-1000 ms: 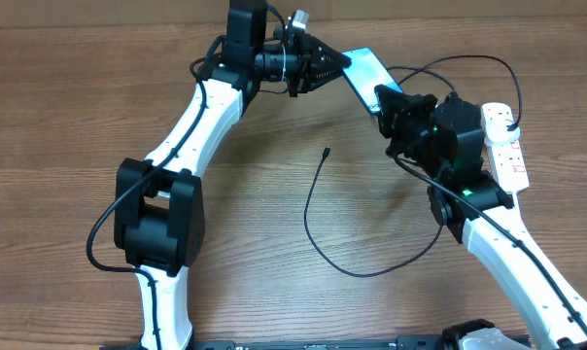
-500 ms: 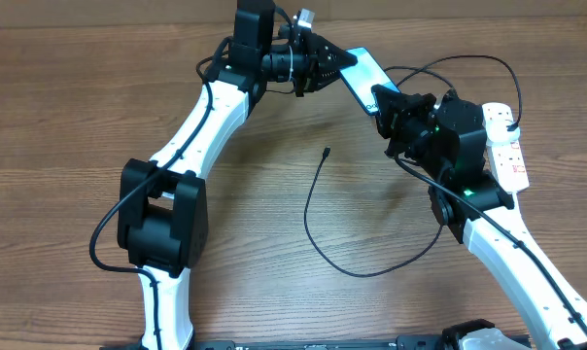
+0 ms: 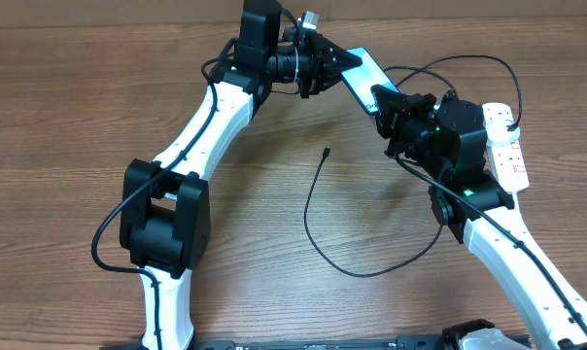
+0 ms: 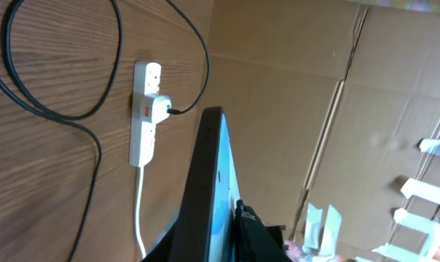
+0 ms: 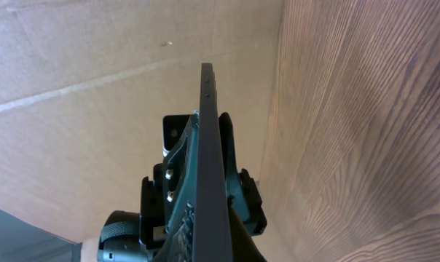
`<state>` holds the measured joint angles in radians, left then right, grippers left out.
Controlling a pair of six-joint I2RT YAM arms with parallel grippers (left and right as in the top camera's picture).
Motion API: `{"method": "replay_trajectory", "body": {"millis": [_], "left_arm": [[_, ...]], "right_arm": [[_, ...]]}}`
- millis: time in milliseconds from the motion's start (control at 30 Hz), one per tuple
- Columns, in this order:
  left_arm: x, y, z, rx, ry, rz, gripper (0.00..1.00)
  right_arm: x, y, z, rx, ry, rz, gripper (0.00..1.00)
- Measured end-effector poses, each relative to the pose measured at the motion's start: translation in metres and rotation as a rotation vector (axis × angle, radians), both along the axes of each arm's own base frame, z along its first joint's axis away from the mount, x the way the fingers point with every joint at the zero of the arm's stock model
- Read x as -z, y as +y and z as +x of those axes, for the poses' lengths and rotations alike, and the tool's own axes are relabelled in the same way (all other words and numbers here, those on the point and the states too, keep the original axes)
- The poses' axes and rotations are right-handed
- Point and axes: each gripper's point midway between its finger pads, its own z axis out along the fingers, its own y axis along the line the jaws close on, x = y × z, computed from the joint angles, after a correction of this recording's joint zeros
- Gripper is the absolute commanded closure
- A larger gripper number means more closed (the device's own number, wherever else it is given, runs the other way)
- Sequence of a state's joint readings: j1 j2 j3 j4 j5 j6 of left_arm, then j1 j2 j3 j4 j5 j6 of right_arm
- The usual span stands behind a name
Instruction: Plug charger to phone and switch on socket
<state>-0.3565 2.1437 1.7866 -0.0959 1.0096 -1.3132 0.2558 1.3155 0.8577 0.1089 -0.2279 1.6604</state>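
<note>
Slim glassy phone point(image 3: 367, 70) is pinched at one end, left tool point(image 3: 346, 62) still closing around it and right tool point(image 3: 379, 98) clamped on it; thin black charger point(image 3: 311, 209) curls on woodgrain counter point(image 3: 60, 117) beside the right tool

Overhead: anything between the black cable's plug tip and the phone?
In the overhead view only bare wooden tabletop lies between the thin black cable's small plug tip and the slim smartphone with the light blue screen.

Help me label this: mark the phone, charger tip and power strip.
phone point(image 3: 369, 74), overhead view, screen.
charger tip point(image 3: 327, 151), overhead view, cable end.
power strip point(image 4: 142, 142), left wrist view, white body.
</note>
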Motion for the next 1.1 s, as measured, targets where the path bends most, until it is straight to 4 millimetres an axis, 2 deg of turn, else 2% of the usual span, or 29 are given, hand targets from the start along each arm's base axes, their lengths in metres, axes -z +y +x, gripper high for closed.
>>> {"method": "replay_trajectory", "body": {"millis": [300,600,800,933,1100], "left_arm": [[-0.001,-0.002,0.001,-0.022,0.054,-0.009,0.93],[0.001,-0.016,-0.005,-0.024,0.073,-0.001,0.96],[0.002,-0.015,-0.004,-0.018,0.034,0.010,0.96],[0.019,-0.002,-0.005,-0.011,0.023,0.073,0.96],[0.054,0.029,-0.010,-0.015,0.063,0.201,0.96]], "right_arm": [[0.004,0.002,-0.002,-0.012,0.017,0.001,0.83],[0.002,0.021,-0.012,-0.107,0.006,0.002,0.51],[0.007,0.021,-0.014,-0.123,0.018,-0.024,0.39],[0.022,0.020,-0.020,-0.147,0.046,-0.093,0.31],[0.055,0.015,-0.036,-0.223,0.111,-0.258,0.15]]}}
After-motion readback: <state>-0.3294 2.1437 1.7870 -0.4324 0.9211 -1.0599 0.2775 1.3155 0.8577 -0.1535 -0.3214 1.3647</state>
